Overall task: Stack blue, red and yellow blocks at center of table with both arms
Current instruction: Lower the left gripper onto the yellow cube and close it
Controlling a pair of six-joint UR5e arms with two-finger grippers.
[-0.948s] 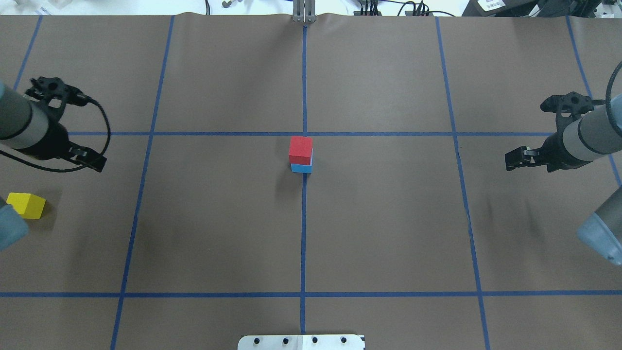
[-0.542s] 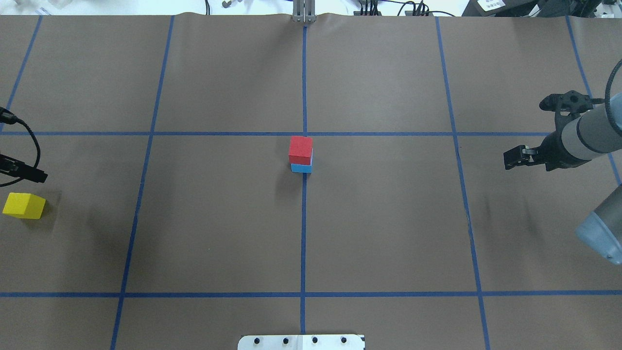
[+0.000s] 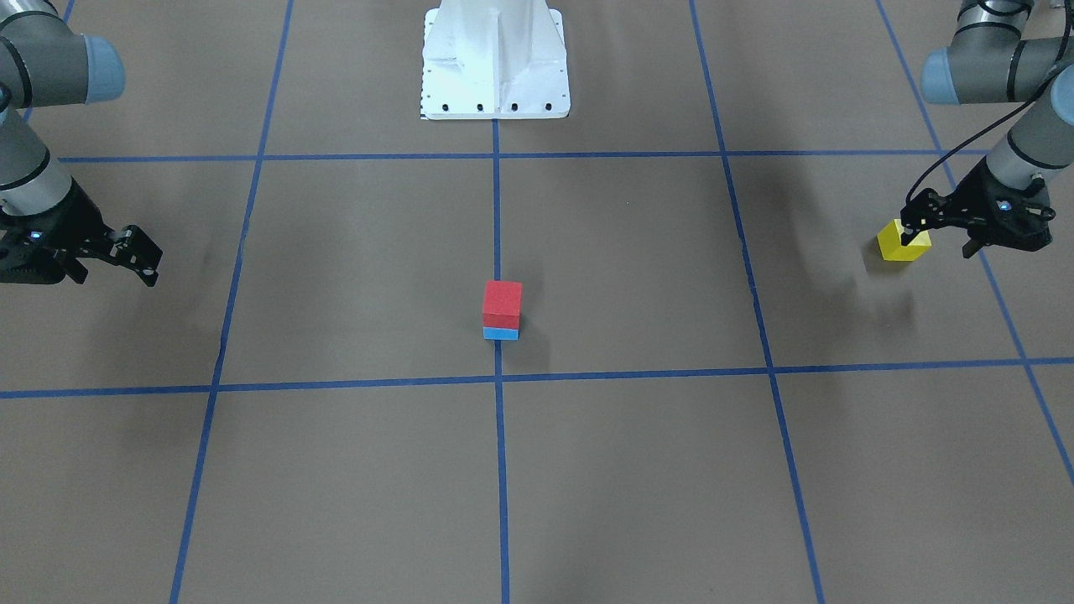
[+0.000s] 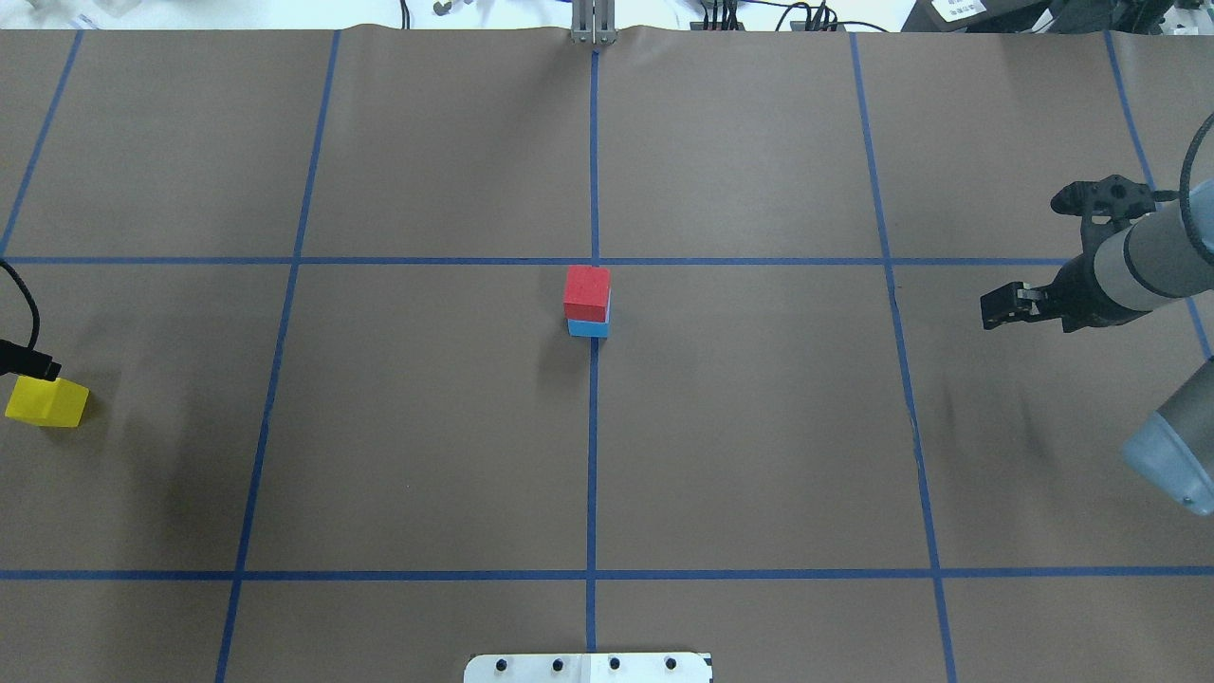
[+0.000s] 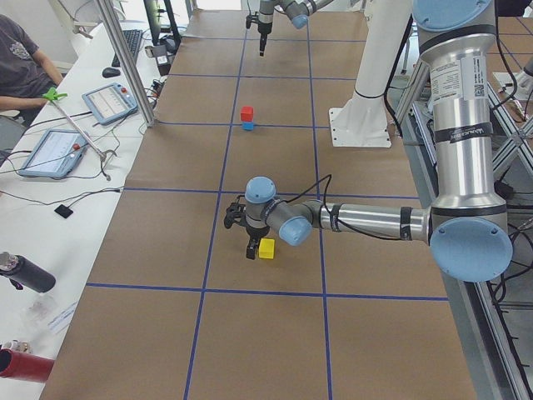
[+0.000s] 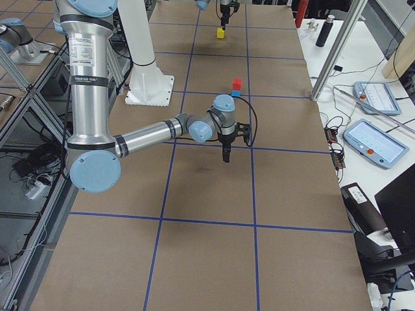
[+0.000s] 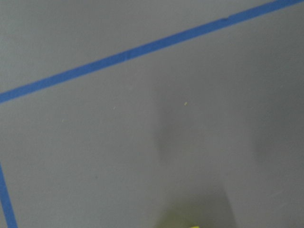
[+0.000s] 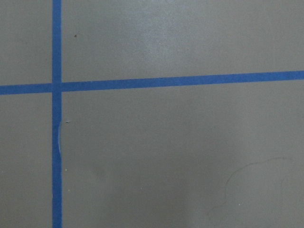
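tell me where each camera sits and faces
Front-facing: across the table, facing the pedestal; right arm, left arm.
Overhead: above the table, looking down; right arm.
Exterior left: left end; left arm by yellow block.
Exterior right: right end; right arm nearest.
Left wrist: down at table; no fingers.
Right wrist: down at tape; no fingers.
Shared: exterior views show red block on blue block.

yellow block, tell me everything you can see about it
The yellow block is a small matte cube with crisp edges, with no marks visible on it. It sits flat on the brown table, out on the robot's left side, far from the red block stacked on the blue block at centre. The open left gripper hangs over it, with one finger at the block's edge and the block not between the fingers. Whether that finger touches it cannot be told.
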